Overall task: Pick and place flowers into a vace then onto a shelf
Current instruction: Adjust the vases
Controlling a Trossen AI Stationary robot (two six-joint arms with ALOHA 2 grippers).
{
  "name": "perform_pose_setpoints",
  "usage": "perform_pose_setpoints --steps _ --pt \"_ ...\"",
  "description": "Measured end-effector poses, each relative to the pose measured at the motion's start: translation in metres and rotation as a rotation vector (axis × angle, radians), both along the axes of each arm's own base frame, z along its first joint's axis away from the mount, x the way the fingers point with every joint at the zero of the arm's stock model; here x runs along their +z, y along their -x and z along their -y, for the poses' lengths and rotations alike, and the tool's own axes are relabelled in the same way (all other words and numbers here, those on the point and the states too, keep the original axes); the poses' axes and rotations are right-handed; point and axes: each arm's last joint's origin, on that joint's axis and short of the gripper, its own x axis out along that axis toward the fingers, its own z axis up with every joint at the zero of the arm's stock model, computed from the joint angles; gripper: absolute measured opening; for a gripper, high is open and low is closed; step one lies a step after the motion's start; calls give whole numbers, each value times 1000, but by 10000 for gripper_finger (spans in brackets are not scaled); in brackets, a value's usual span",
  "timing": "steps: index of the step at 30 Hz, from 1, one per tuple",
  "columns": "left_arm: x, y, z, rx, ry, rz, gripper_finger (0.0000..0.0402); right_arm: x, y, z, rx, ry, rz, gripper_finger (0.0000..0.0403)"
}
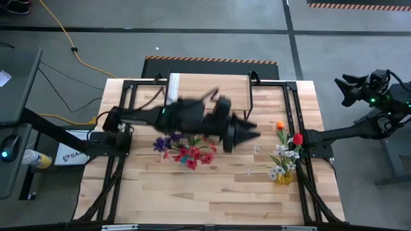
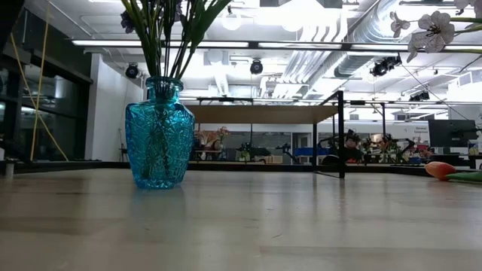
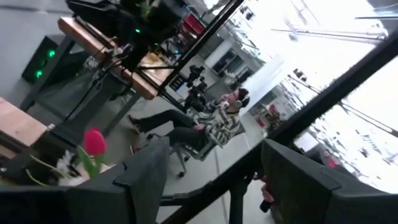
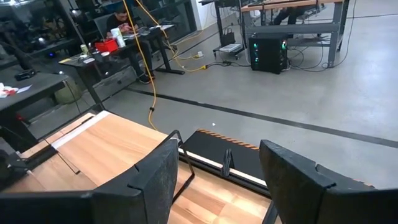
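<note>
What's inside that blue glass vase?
Green flower stems stand in the blue vase, rising out of its neck. The blooms are cut off above the low view; whether it holds water cannot be told.

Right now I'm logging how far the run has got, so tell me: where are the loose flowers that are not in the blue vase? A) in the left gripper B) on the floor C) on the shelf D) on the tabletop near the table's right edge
D: in the high view the loose flowers lie on the tabletop by its right edge, apart from the blue vase, the shelf and the open, empty left gripper.
</note>
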Motion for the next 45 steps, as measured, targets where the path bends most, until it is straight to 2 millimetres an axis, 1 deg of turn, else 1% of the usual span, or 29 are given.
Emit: perform_pose_setpoints --steps 4,7,10,15,17,20,22,24,27,31,36,39,42,45 --pt "-8 -10 -44 -7 16 -58 287 -1 1 0 -1 6 -22 216" --pt "-14 -16 -72 -6 32 -88 287 -2 1 0 -12 23 -42 216" --pt "-18 -18 -93 6 37 -106 287 -2 2 1 -34 59 -71 216" --pt "-28 -25 -120 39 42 -132 287 -1 2 3 -36 75 -76 216" --pt "-36 -32 -129 48 44 -140 287 -1 1 5 -17 76 -76 216" --pt "-42 -33 -140 50 52 -178 287 -1 0 8 21 71 -71 216" --pt "-49 -38 -145 55 54 -195 287 -1 -1 11 49 51 -48 216" --pt "-57 -39 -154 63 64 -241 287 -2 -3 13 91 31 -33 216" --pt "-66 -45 -163 51 71 -260 287 -2 -7 17 136 14 -19 216" --pt "-70 -43 -177 38 80 -281 287 -10 -20 20 201 4 -52 216" --pt "-72 -41 -193 30 62 -280 287 -27 -46 17 268 7 -137 216" --pt "-72 -39 -201 7 66 -276 287 -37 -58 15 300 26 -190 216" --pt "-72 -37 -207 -15 71 -277 287 -47 -68 12 324 0 -204 216" --pt "-72 -36 -209 -24 64 -274 287 -53 -73 10 337 -8 -219 216"
